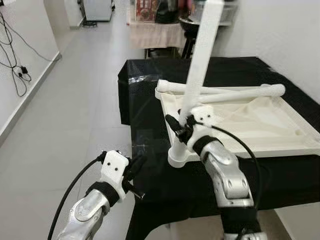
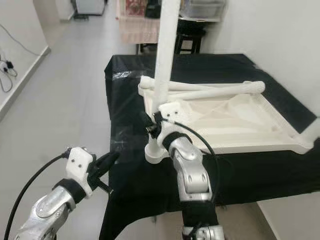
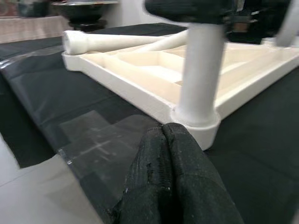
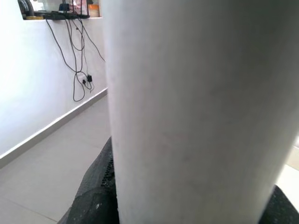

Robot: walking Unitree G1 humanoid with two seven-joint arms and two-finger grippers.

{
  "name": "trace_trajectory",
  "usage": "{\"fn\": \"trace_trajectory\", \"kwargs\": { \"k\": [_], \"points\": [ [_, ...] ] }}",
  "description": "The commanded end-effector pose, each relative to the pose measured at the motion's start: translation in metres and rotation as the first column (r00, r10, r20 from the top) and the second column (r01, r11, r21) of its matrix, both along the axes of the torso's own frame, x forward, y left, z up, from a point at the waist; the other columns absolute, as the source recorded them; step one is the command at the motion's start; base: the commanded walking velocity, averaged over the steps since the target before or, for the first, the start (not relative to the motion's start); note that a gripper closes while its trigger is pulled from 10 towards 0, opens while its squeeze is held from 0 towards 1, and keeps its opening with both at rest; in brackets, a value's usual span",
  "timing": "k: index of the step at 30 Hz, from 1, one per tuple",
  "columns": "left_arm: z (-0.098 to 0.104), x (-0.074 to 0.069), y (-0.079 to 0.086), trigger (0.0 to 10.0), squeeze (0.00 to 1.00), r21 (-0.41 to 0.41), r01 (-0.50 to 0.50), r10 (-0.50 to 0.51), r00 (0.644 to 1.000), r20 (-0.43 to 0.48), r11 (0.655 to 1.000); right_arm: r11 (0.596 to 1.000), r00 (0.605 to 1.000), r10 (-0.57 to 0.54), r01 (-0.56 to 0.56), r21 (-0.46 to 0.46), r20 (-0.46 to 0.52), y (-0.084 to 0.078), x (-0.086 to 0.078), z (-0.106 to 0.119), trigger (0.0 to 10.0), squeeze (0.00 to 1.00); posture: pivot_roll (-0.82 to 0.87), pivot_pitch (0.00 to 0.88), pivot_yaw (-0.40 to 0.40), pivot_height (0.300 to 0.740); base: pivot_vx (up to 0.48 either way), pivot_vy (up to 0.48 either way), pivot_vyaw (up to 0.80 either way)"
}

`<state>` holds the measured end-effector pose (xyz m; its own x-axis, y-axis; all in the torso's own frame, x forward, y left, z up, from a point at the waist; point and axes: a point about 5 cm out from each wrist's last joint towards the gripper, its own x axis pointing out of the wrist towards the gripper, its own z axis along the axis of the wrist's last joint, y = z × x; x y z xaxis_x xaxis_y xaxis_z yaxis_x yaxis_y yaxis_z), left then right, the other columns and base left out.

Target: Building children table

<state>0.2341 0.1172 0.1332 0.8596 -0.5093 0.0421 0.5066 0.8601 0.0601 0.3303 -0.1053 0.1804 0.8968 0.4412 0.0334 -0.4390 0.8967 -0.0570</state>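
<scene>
Nearest the head camera, the left claw (image 1: 134, 169) is being held low off the near left corner of the bench (image 1: 150, 150), its two black fingers (image 3: 175, 186) pressed together on nothing and pointed at the corner socket of the tabletop (image 1: 250, 120). Just beyond it, the right claw (image 1: 184, 128) is being clamped around the lower part of a white table leg (image 1: 200, 65), a little above that socket.

The leg's long axis is being kept close to upright, leaning slightly away from the robot, with its foot seated in the near left corner of the upturned tabletop. The right arm is the nearer one and is already on the leg, so whatever comes next is judged to turn on a push or twist straight down that axis.

Two more legs (image 1: 220, 91) are lying flat across the far edge of the tabletop. The bench is being covered by a black cloth (image 1: 280, 75), against a white wall, with pale floor (image 1: 75, 110) to the left and cables (image 1: 15, 55) hanging on the left wall.
</scene>
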Motion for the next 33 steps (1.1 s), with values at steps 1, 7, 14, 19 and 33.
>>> {"fn": "trace_trajectory", "kwargs": {
  "k": [1,7,14,19,33],
  "points": [
    [-0.003,0.0,0.0,10.0,0.0,-0.003,-0.004,0.004,1.0,-0.01,1.0,0.996,0.995,-0.053,0.046,-0.079,-0.088,-0.009,0.004,-0.021,2.5,0.0,0.02,0.051,-0.067,0.74,0.0,0.0,0.0],
    [-0.002,0.0,-0.001,10.0,0.0,-0.004,-0.008,0.008,1.0,-0.007,1.0,1.0,0.998,0.026,-0.026,0.0,-0.062,0.003,0.006,0.001,10.0,1.0,0.01,0.053,-0.062,0.74,0.0,0.0,0.0],
    [-0.002,0.002,-0.001,10.0,0.0,-0.008,-0.002,0.002,1.0,-0.007,1.0,0.819,0.819,0.572,-0.565,-0.096,0.054,0.009,0.01,0.034,10.0,0.0,0.02,0.057,-0.062,0.74,0.0,0.0,0.0],
    [-0.001,0.002,0.0,10.0,0.0,-0.008,-0.008,0.007,1.0,-0.004,1.0,0.696,0.701,0.713,-0.709,-0.115,-0.003,0.006,0.012,0.034,10.0,0.0,0.02,0.056,-0.067,0.74,0.0,0.0,0.0],
    [-0.001,0.001,0.001,10.0,0.0,-0.006,-0.01,0.01,1.0,-0.002,1.0,0.614,0.61,0.781,-0.789,-0.018,-0.137,-0.012,0.026,0.014,0.0,0.0,0.03,0.063,-0.066,0.74,0.0,0.0,0.0]
  ]
}}
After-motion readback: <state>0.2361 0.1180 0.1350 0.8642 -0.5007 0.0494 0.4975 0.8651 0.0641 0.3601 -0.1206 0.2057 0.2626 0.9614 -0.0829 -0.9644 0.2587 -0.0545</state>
